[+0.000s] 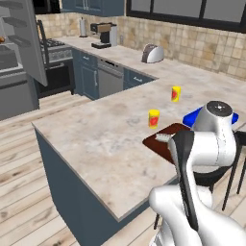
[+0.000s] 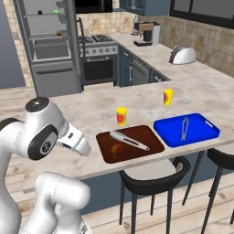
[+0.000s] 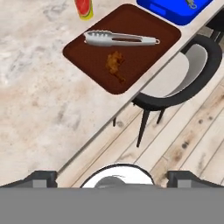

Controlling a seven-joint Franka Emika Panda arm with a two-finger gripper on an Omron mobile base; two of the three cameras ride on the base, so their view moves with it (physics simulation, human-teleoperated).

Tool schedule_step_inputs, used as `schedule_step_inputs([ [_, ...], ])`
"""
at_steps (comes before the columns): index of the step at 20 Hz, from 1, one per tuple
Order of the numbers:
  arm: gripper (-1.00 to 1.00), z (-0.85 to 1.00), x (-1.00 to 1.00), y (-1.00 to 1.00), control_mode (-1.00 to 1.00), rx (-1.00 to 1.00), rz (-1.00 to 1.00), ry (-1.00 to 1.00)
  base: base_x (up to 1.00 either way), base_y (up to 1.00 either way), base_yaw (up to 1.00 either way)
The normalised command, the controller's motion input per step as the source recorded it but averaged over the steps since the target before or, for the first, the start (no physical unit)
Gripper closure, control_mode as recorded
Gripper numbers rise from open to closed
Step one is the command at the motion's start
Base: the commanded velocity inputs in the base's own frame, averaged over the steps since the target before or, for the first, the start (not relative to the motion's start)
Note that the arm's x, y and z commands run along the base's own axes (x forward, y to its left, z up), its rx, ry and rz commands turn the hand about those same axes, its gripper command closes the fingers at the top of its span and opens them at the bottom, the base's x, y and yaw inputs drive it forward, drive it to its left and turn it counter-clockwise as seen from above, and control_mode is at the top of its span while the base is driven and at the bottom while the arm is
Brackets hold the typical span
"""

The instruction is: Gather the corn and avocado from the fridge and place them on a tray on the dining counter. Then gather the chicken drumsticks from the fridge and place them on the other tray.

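A brown tray (image 3: 144,33) lies at the dining counter's edge. It carries one chicken drumstick (image 3: 114,64) and a pair of metal tongs (image 3: 120,39). To its right, a blue tray (image 2: 201,125) holds another pair of tongs (image 2: 184,128). My gripper (image 3: 113,178) hangs open and empty above the counter edge, short of the brown tray, and it appears at the arm's end (image 2: 83,147). The fridge (image 2: 45,41) stands open far off. A small green thing (image 2: 55,11) sits on its upper shelf, too small to name. I cannot make out the corn or the avocado.
Two yellow cups (image 2: 121,115) (image 2: 168,97) stand on the counter behind the trays. Black stools (image 3: 183,70) are tucked under the counter edge by the trays. A toaster (image 2: 183,55), a coffee machine (image 2: 147,33) and a stove (image 2: 97,41) line the far counter.
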Motion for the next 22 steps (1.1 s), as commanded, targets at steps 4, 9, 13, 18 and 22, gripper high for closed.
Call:
schedule_step_inputs([
  [4, -1.0, 0.0, -0.23, 0.27, -1.0, 0.0, 0.0, -0.03, 0.0, 0.0, 0.0],
  [9, -1.0, 0.0, -0.06, 0.1, -1.0, 0.0, 0.0, 0.0, 0.0, 0.0, 0.0],
  [13, -1.0, 0.0, -0.41, 0.18, -1.0, 0.0, 0.0, -0.03, 0.0, 0.0, 0.0],
  [18, -1.0, 0.0, -0.44, 0.21, -1.0, 0.0, 0.0, -0.03, 0.0, 0.0, 0.0],
  [22, -1.0, 0.0, 0.0, 0.0, 1.0, 0.0, 0.0, 0.0, -0.78, 0.41, 0.0],
])
